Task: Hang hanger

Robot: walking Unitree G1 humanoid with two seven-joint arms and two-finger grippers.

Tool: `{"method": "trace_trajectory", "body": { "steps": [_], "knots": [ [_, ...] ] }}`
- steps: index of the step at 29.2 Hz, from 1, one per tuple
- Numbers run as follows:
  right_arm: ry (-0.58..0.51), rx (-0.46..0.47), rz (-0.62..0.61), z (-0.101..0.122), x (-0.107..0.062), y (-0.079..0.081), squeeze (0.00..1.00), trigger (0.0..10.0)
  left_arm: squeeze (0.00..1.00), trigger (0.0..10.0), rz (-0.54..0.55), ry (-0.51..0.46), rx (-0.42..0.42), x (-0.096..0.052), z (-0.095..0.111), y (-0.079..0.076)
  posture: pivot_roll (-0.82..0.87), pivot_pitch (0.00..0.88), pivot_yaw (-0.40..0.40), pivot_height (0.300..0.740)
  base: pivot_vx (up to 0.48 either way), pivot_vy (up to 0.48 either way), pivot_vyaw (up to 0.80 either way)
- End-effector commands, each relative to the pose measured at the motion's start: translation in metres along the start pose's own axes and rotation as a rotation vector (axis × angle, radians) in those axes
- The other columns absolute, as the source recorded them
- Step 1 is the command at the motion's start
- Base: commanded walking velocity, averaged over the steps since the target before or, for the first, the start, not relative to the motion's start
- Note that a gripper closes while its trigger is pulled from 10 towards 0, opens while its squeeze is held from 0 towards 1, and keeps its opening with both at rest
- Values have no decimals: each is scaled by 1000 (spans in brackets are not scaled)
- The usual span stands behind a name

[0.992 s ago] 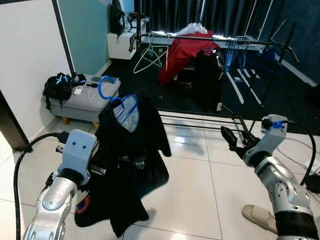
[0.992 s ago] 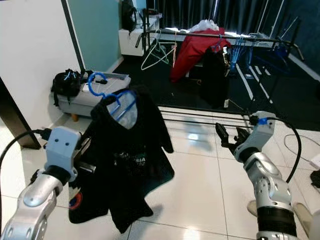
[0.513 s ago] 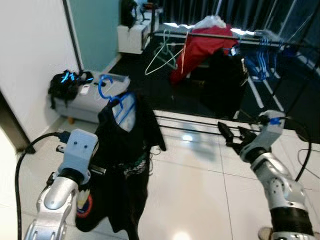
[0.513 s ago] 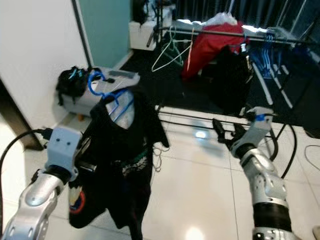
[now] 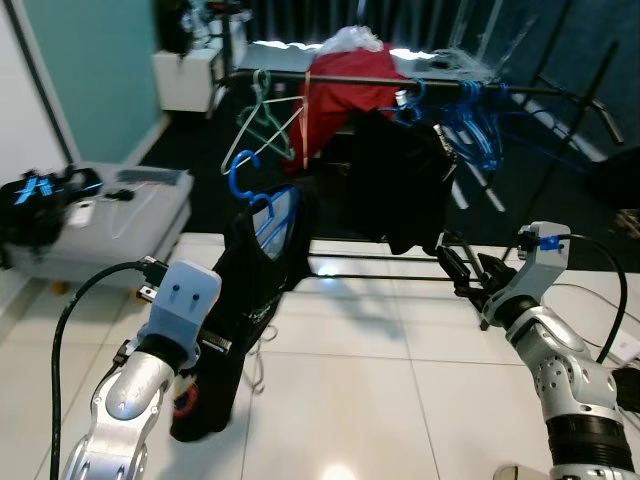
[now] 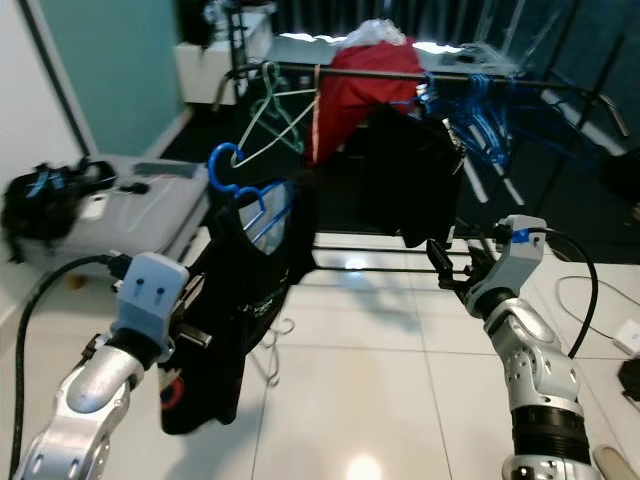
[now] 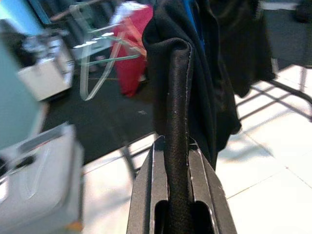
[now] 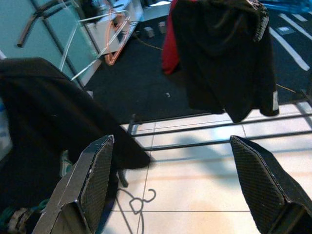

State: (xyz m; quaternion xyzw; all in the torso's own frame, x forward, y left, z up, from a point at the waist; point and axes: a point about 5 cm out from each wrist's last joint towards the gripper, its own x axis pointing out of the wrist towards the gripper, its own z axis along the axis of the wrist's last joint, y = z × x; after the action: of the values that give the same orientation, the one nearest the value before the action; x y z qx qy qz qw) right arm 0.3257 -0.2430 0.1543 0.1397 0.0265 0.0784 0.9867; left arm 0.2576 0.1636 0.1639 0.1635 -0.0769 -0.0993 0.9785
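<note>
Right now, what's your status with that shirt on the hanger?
Left gripper jaws shut on black shirt, blue hanger inside. Right gripper open, free. Clothes rail ahead, holding one black garment and empty hangers.

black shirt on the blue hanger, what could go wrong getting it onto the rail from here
The left gripper pinches only a fold of the black shirt, not the blue hanger, so the hanger could swing or slip out. The rail already carries a black garment and blue hangers, so the hook may snag. The open right gripper isn't steadying anything.
</note>
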Motion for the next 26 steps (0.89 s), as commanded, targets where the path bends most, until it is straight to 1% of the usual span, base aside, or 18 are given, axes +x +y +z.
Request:
{"method": "trace_trajectory", "body": {
  "steps": [1,3,7,9,11,16,18,21,26],
  "knots": [
    [8,-9,-14,-1,-2,-4,0,10000,0,10000,-25,-59,-22,3,16,-10,-39,5,-40,740,480,0,-800],
    [8,-9,-14,-1,-2,-4,0,10000,0,10000,-25,-59,-22,3,16,-10,-39,5,-40,740,480,0,-800],
    [6,-8,-14,0,-2,-4,0,10000,0,10000,-34,-62,-33,4,18,-15,-39,5,-39,740,480,0,-800],
    [-24,10,-23,3,-3,-5,0,10000,0,10000,-29,-45,-47,7,19,-22,-39,6,-37,740,480,0,0],
    [-24,10,-23,3,-3,-5,0,10000,0,10000,-29,-45,-47,7,19,-22,-39,6,-37,740,480,0,0],
    [-36,25,-19,4,-3,-5,0,10000,0,10000,-19,-21,-80,10,19,-29,-42,8,-33,740,480,0,0],
    [-36,25,-19,4,-3,-5,0,10000,0,10000,-19,-21,-80,10,19,-29,-42,8,-33,740,480,0,0],
    [-39,29,-17,4,-3,-4,0,10000,0,10000,-18,-7,-86,11,19,-34,-42,8,-33,740,480,0,0],
    [-42,31,-17,4,-4,-4,0,10000,0,10000,1,9,-91,13,20,-36,-42,9,-32,740,480,0,0]
  ]
}}
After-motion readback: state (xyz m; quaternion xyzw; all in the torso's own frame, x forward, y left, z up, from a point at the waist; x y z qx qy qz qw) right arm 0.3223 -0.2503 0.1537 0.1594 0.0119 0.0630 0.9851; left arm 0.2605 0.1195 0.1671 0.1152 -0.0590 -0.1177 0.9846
